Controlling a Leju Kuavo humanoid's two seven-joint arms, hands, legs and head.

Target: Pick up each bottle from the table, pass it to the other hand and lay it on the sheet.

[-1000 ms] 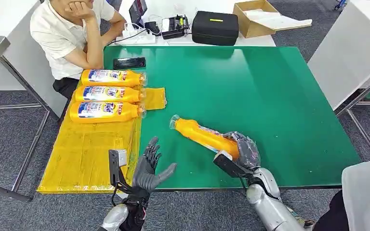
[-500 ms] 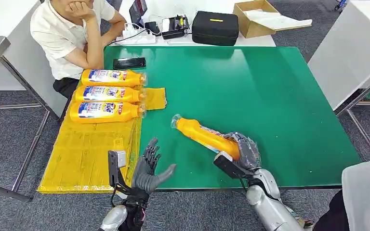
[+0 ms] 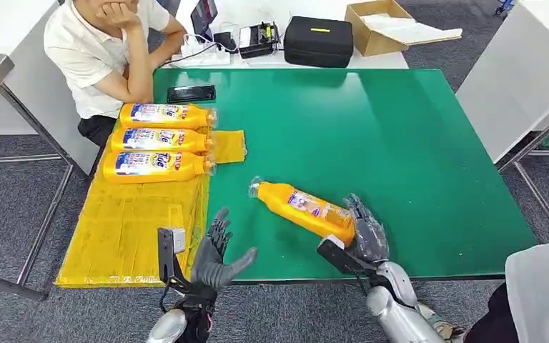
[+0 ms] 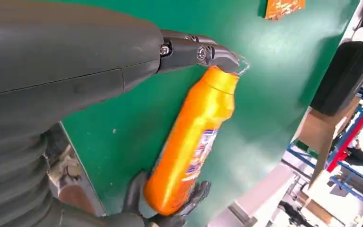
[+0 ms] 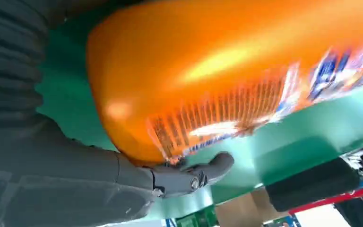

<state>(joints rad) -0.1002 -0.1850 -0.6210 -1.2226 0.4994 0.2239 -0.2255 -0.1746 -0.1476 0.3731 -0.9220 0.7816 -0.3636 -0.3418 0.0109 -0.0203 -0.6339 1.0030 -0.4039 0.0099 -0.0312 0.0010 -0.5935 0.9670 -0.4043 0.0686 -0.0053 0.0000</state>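
Bright, even overhead light fills the head view; the green table (image 3: 400,143) shows a soft pale sheen on its far side and only faint shadows. The orange bottle (image 3: 304,209) beside the right hand (image 3: 366,232) is sharp there, with a thin shadow under it. In the right wrist view the bottle (image 5: 227,71) is very close, blurred, its label smeared, with a broad glare streak. The left wrist view is softly blurred, and the left hand (image 4: 52,94) near the lens is dark and out of focus.
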